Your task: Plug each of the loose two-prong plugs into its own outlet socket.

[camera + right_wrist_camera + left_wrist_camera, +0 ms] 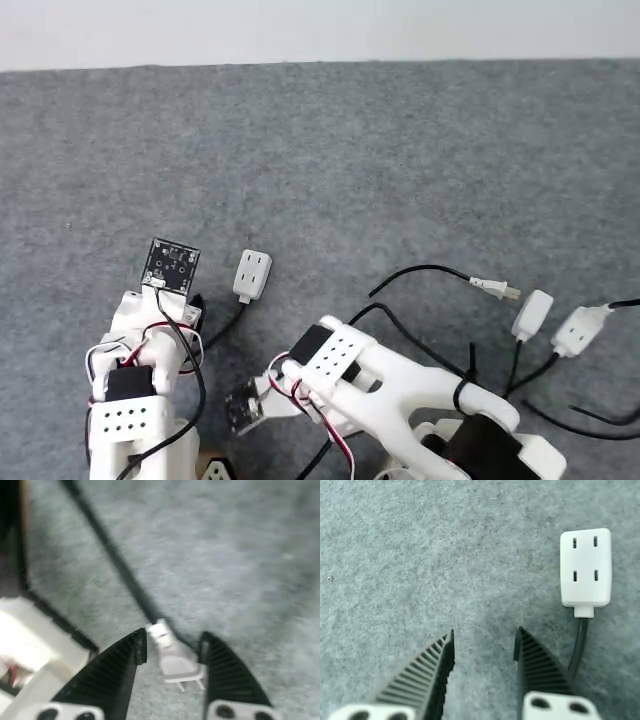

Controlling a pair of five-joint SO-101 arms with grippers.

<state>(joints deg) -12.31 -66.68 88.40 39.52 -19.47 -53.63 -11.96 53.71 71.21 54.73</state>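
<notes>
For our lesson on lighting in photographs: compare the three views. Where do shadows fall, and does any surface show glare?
High view: even light on the carpet, no glare, faint shadow beside the outlet. Left wrist view: that white outlet is bright, not glaring. Right wrist view: a soft shadow follows the cable to the plug between the right end effector's jaws.

Plug (174, 657) — blurred, its detail lost; cord (580, 640) visible in right wrist view

Rough, matt grey felt-like cloth (400, 150) covers the table. The outlet socket (585, 567) is smooth white plastic with a faint sheen. Its cord (578, 647) is smooth and black. The fingers (430, 675) of the left gripper (484, 645) are matt black ribbed plastic. The two-prong plug (172, 657) is white plastic.
</notes>
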